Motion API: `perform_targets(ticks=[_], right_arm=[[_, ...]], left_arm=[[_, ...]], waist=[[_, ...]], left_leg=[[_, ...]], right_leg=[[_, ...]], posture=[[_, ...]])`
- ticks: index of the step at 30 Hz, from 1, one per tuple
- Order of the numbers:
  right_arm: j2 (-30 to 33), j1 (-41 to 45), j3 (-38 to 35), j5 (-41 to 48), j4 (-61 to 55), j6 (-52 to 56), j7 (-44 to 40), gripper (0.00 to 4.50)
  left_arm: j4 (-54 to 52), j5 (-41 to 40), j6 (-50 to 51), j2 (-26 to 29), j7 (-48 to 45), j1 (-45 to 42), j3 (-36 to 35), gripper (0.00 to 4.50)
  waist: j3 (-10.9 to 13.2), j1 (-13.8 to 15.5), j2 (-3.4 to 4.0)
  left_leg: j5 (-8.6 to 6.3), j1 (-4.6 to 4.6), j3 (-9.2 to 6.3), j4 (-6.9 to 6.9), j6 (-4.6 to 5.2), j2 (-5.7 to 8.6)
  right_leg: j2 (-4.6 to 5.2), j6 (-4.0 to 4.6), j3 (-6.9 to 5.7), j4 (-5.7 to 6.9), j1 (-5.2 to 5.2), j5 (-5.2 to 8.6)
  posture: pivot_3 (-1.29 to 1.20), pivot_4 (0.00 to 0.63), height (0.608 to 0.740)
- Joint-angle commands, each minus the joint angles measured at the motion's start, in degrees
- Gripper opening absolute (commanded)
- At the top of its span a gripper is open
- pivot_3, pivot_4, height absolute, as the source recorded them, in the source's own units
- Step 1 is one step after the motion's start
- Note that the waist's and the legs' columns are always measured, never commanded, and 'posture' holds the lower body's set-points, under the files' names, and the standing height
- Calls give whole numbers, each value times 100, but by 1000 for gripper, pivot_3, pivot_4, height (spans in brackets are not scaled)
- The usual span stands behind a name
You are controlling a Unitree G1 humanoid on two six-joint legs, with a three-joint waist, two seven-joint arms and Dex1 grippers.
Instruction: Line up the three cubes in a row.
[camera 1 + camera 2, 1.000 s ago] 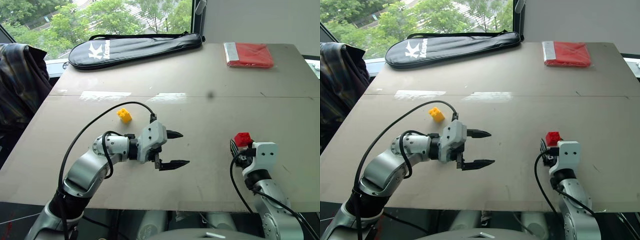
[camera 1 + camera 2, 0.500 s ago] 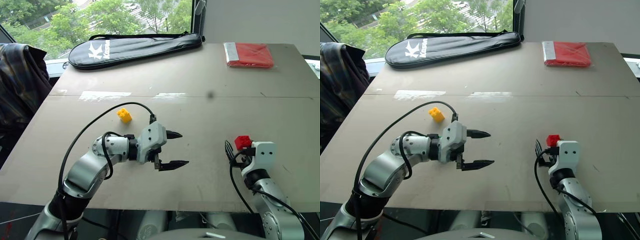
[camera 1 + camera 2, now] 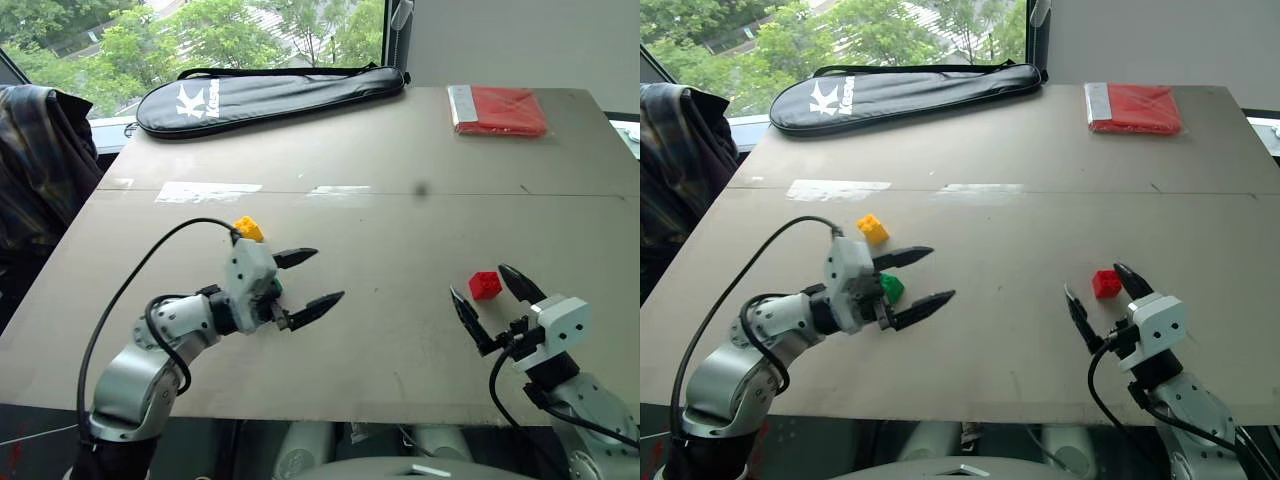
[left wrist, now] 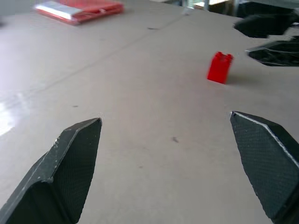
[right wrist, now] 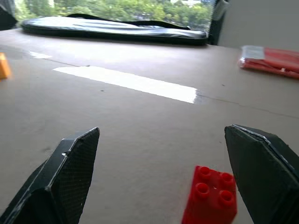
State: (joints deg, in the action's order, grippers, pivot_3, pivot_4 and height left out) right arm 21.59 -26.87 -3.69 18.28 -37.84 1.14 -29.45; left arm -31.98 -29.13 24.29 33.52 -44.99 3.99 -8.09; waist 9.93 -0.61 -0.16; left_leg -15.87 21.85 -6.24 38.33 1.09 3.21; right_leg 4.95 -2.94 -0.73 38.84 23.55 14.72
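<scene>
The right hand (image 3: pixel 485 303) is seen low over the near right part of the surface (image 3: pixel 400 160), with its two black fingers spread wide and nothing held between them. The red cube (image 3: pixel 485 285) stands on the surface just past the fingertips, between the lines of the two fingers and closer to the right one. In the right wrist view the red cube (image 5: pixel 211 197) is shown with its studs up, near the right finger and not touched by it.

The left hand (image 3: pixel 307 280) is held over the near left part of the surface and is pointed toward the right. Its fingers are also spread wide, and nothing is gripped. The green cube (image 3: pixel 891 289) is partly hidden just beside this hand, close to the base of the fingers; whether it is touched cannot be told. The yellow cube (image 3: pixel 248 229) is placed on the surface just behind the hand, a little farther from the robot. In the left wrist view the red cube (image 4: pixel 219 67) is seen well apart, across bare surface.

The three cubes are not in a row: yellow and green are close together on the left, and red is far on the right.

At the far edge a long black bag (image 3: pixel 270 96) is laid, and a flat red packet (image 3: pixel 498 109) is placed at the far right corner.
</scene>
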Motion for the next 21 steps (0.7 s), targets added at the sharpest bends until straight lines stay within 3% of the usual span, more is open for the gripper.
perform_targets(ticks=[1, 11, 21], right_arm=[[520, -97, -293, 749, 135, -312, -1102, 4400], [1346, 243, -548, 1394, 1088, -593, -2779, 4400], [1281, 484, -510, 1324, 1319, -663, -2954, 4400]], left_arm=[[-422, 402, -213, -343, 810, 506, -192, 4500], [-169, 1844, -1054, -1351, 2410, 1505, -18, 4500], [747, 2418, -1064, -1731, 2710, 1149, 734, 4500]], waist=[[0, 6, -5], [8, 121, -45], [10, 176, -53]], left_leg=[[0, 1, 0, 1, 0, 0], [0, -1, 4, 10, 0, -10], [0, 5, 6, 12, 0, -7]], right_leg=[[1, 0, -1, -2, -1, 0], [-3, -7, -2, -2, -8, -2], [0, -4, -6, -7, -7, -7]], posture=[[0, 150, 700], [0, 150, 700], [0, 150, 700]])
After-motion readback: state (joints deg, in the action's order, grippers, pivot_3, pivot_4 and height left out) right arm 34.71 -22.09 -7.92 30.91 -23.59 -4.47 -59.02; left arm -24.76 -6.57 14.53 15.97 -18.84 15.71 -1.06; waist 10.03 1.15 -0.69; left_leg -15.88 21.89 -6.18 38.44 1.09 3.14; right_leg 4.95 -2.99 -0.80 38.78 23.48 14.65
